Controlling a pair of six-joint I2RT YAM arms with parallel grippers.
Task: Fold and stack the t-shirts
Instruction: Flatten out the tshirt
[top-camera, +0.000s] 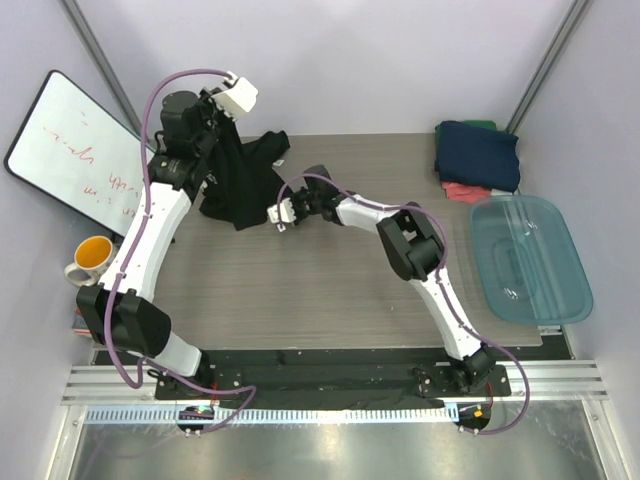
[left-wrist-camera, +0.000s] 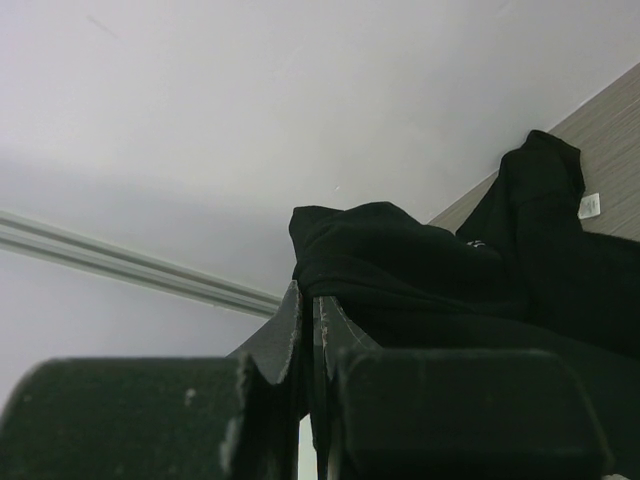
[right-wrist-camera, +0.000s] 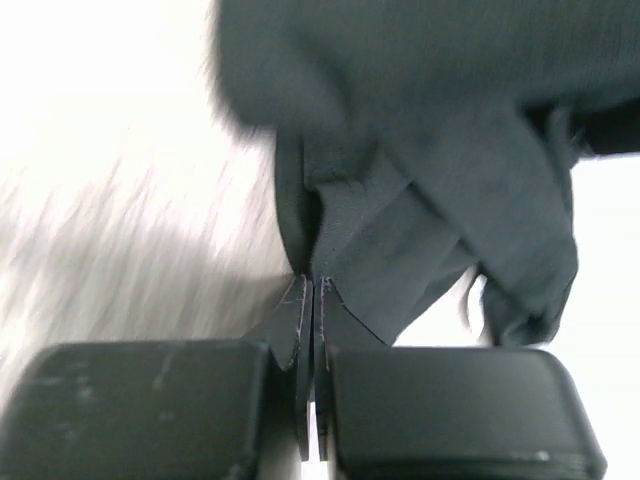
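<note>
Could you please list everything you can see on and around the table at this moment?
black t-shirt: one, black, bunched at the table's far left
folded t-shirts: three, navy over coral-red, green edge behind, far right corner
tub: one, translucent blue, right edge
whiteboard: one, white, leaning at left
mug: one, yellow, left of the table
table: one, grey wood grain
left gripper: one, black, shut on black t-shirt
right gripper: one, black, shut on black t-shirt

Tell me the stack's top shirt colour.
Navy blue folded cloth t-shirt; top external view shows it best.
</note>
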